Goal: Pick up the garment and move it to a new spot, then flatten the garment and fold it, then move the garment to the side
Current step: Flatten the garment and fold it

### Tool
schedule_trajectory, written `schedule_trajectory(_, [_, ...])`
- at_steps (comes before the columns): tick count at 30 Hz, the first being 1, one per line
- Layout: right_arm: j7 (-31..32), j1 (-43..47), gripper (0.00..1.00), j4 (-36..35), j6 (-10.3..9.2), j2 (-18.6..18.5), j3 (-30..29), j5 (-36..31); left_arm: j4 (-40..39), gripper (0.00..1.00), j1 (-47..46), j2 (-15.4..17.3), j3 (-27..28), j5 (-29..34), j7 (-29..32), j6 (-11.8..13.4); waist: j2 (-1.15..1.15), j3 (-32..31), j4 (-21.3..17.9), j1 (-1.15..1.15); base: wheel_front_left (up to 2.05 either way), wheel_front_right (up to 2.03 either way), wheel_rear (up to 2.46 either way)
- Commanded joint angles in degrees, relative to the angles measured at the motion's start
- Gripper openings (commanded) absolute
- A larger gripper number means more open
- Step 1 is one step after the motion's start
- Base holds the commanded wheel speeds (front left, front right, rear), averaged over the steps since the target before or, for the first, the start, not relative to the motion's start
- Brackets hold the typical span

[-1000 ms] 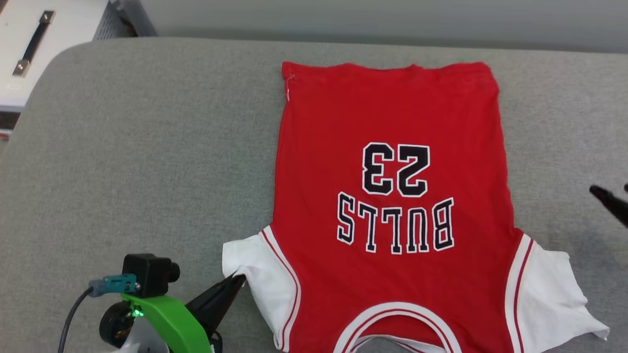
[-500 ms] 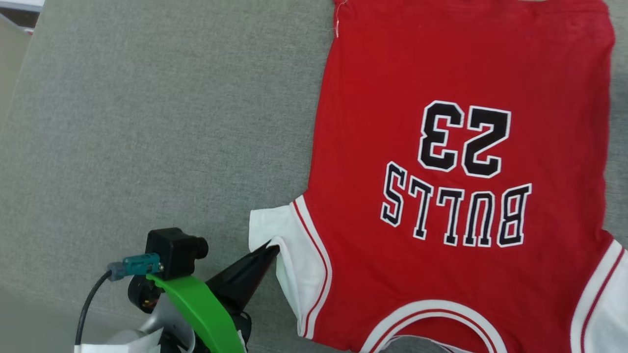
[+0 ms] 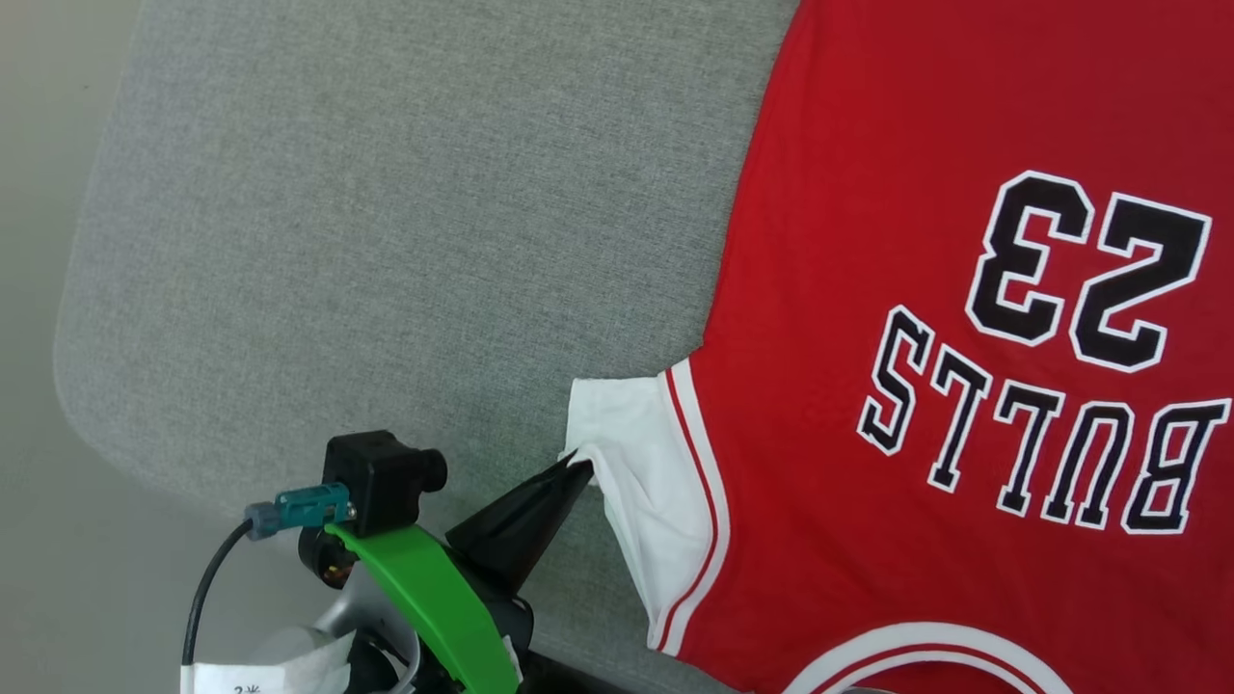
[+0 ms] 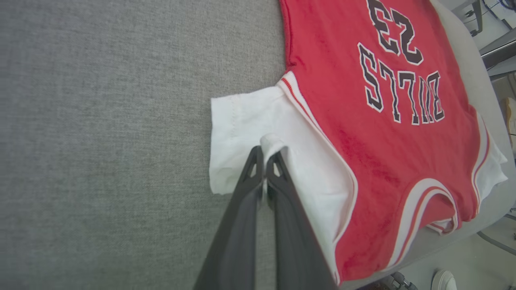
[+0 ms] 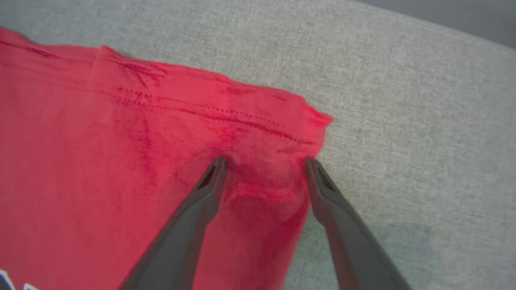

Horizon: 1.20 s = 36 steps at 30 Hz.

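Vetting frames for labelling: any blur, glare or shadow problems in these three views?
Head view: sharp, even light, no glare; the garment print reads crisply. Left wrist view: sharp where the left gripper pinches the white sleeve. Right wrist view: soft, red fabric smeared and oversaturated around the right gripper; faint shadow on the grey surface.

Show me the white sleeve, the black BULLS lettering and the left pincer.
White short sleeve [image 4: 246, 117]: left wrist view, cuff area.
Black BULLS lettering [image 3: 1024, 453]: head view, middle letter.
Left pincer [image 4: 265, 155]: left wrist view, between fingertips.

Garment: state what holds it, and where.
Left gripper pinches the garment by a fold of its white sleeve; right gripper stands open at the hem corner, holding nothing.
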Motion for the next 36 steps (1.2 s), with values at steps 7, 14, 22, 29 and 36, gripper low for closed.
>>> schedule_trajectory(7, [0.98,1.38,1.0,1.77,-0.05,-0.45,2.16,-0.26,1.62,0.0,-1.97,-1.18,-0.34,0.6,-1.07,-1.17,0.0,2.23,2.73,-0.01,0.0,0.0,0.0])
schedule_trajectory(14, [1.63,4.08,0.0,2.21,-0.05,-0.91,3.82,1.14,3.2,0.0,-2.56,-1.38,-0.48,0.79,-1.32,-1.35,0.0,1.41,2.33,-0.01,0.0,0.0,0.0])
schedule_trajectory(22, [-1.26,7.47,0.0,3.25,-0.05,-1.97,4.24,2.08,3.99,0.0,-2.53,-1.2,-0.22,0.43,-1.45,-1.15,0.0,-2.49,0.19,-0.01,0.0,0.0,0.0])
schedule_trajectory(29, [-4.81,13.91,0.0,5.14,-0.05,-1.12,3.91,3.67,4.42,0.0,-1.3,-0.25,0.52,-0.38,-0.99,0.16,0.0,-8.57,-3.02,-0.01,0.0,0.0,0.0])
schedule_trajectory(36, [-9.86,22.91,0.0,5.62,-0.05,0.28,5.41,6.32,5.15,0.0,1.0,0.62,0.86,-1.68,-0.02,1.94,0.0,-16.23,-7.12,-0.01,0.0,0.0,0.0])
